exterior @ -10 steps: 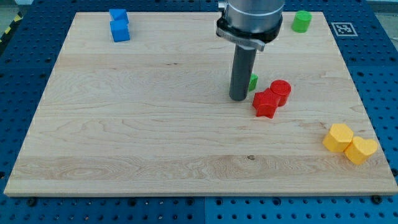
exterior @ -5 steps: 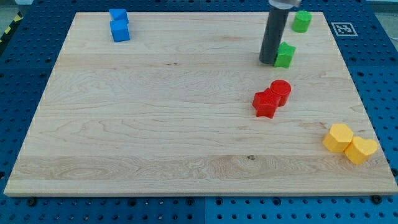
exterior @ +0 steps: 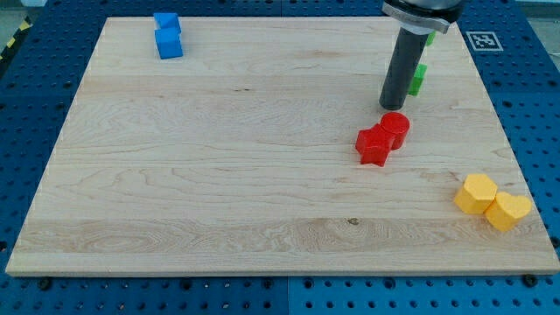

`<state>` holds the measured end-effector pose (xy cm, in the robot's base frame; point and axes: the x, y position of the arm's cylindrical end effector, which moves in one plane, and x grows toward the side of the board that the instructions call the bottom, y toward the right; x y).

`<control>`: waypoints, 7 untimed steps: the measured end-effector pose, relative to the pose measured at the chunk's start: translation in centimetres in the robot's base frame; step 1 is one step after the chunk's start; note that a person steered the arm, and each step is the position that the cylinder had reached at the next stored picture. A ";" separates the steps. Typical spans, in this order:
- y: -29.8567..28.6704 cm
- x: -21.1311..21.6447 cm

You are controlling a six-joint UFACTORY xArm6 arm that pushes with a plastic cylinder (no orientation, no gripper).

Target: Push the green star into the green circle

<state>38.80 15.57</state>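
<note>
The green star sits near the view's top right, half hidden behind my rod. The green circle lies just above it, almost wholly hidden by the arm's head; only a sliver shows. My tip rests on the board just below and to the left of the star, and just above the red circle. Whether the tip touches the star cannot be told.
A red star touches the red circle near the board's middle right. Two blue blocks sit at the view's top left. Two yellow blocks sit at the bottom right near the board's edge.
The green star went up and right from beside the red blocks to near the green circle. My tip followed it up, then dropped back down to just below the star.
</note>
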 end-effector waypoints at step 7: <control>5.8 -4.2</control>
<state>34.64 21.40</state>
